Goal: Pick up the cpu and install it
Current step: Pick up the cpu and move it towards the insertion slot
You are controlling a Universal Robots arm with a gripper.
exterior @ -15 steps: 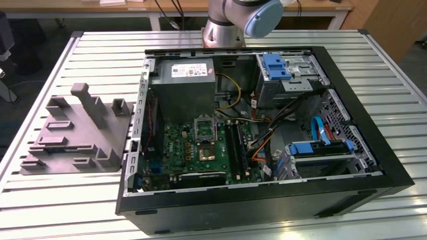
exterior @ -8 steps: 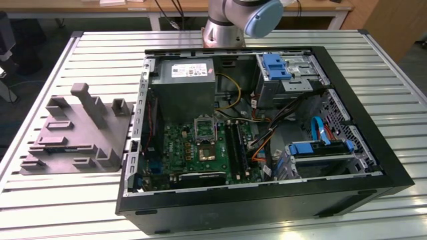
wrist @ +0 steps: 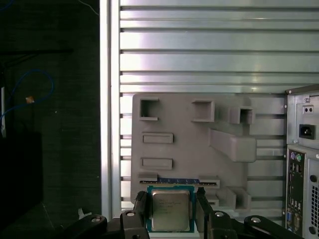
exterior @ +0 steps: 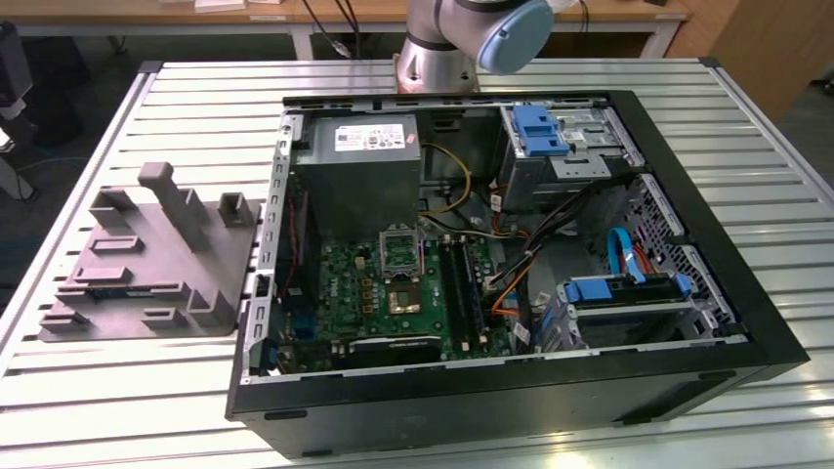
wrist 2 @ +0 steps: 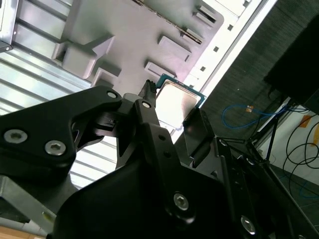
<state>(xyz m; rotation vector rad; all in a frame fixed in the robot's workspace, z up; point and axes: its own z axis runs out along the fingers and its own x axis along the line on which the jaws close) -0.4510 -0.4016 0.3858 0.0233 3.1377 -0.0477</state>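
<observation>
In both wrist views my gripper is shut on the cpu, a flat square chip with a silvery top and a green-blue edge. One black finger presses each of two opposite sides. The cpu hangs in the air above the grey plastic tray, near that tray's edge. In the exterior view the green motherboard lies inside the open computer case, and its metal-framed socket stands open.
The grey tray with upright posts sits on the slatted metal table, at the exterior view's left of the black computer case. Inside the case are a power supply, cables and blue drive brackets. The arm's base stands behind the case.
</observation>
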